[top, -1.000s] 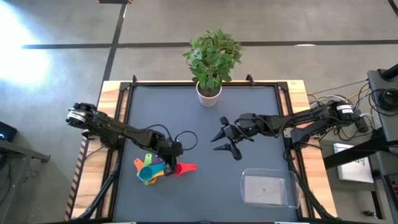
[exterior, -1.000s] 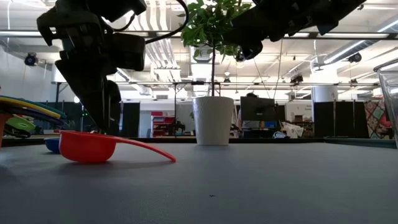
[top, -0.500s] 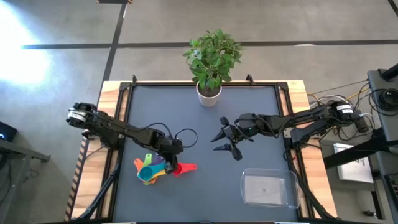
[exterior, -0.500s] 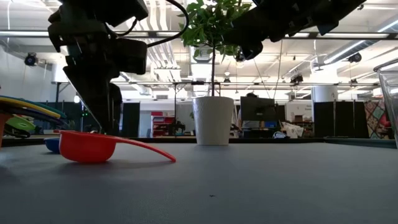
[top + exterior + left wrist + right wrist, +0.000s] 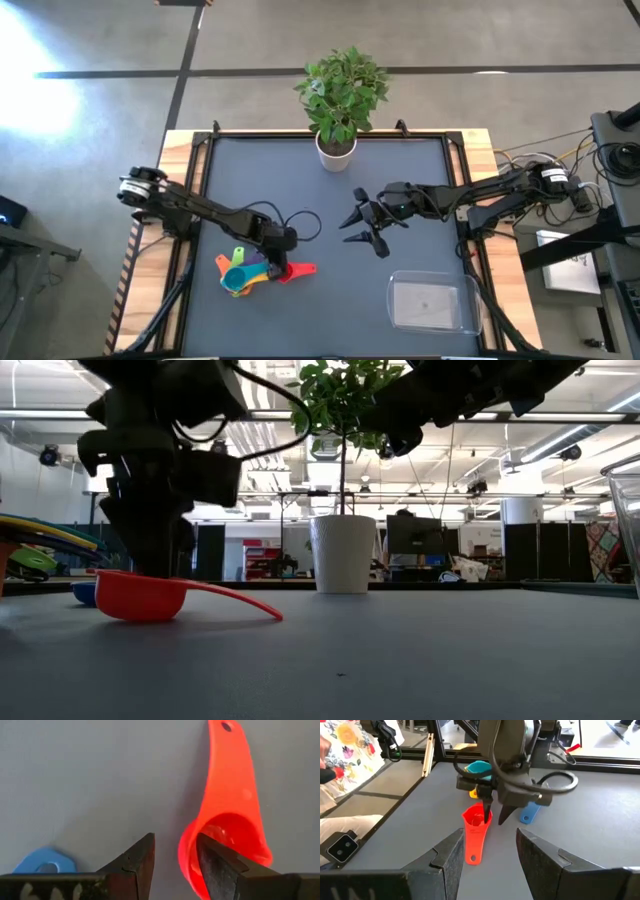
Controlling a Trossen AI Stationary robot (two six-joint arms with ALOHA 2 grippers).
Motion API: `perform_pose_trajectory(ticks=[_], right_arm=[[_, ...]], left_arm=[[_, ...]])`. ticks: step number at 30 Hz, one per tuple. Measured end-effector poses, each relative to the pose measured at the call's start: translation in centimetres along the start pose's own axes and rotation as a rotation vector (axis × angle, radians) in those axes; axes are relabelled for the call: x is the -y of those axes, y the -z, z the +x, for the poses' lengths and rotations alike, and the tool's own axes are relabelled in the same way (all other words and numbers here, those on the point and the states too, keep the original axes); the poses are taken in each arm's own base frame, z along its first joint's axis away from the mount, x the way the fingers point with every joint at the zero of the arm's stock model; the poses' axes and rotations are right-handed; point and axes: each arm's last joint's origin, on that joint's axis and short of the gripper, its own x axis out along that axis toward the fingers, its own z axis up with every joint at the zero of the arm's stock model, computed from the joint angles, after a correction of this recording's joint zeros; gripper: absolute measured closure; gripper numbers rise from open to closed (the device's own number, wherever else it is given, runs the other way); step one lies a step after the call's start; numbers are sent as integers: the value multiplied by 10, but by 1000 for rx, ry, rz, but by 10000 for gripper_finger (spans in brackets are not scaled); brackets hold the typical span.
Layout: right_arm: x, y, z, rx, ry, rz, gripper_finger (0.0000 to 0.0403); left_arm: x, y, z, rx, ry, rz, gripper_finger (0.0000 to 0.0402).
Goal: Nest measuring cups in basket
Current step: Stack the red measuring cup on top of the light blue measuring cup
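The left wrist view shows the left tool [image 5: 175, 865], fingers apart, straddling the red measuring cup [image 5: 227, 827] rim, while the right tool [image 5: 358, 228] waits apart mid-tabletop [image 5: 330, 310].

Item count, as visible:

- Small plastic scoop-shaped measuring cups [image 5: 250, 270]: several in one cluster; red, teal, yellow, orange and blue distinguishable, exact total indeterminate.
- Clear shallow rectangular plastic basket [image 5: 432, 303]: one.
- White pot holding a green leafy plant [image 5: 338, 148]: one.
- Dark robot arms: two.
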Motion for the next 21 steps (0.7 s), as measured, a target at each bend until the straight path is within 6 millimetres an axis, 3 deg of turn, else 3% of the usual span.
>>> perform_pose_trajectory(ticks=[5, 11, 14, 21], right_arm=[[0, 0, 0, -1, 0, -10, 236], [0, 0, 0, 0, 1, -11, 236], [0, 0, 0, 0, 0, -10, 236], [0, 1, 0, -3, 0, -9, 236]], left_arm=[[-3, 0, 8, -34, -10, -6, 291], [-4, -1, 7, -28, -18, 22, 388], [-4, -1, 3, -26, -25, 20, 396], [11, -13, -42, 15, -40, 29, 400]])
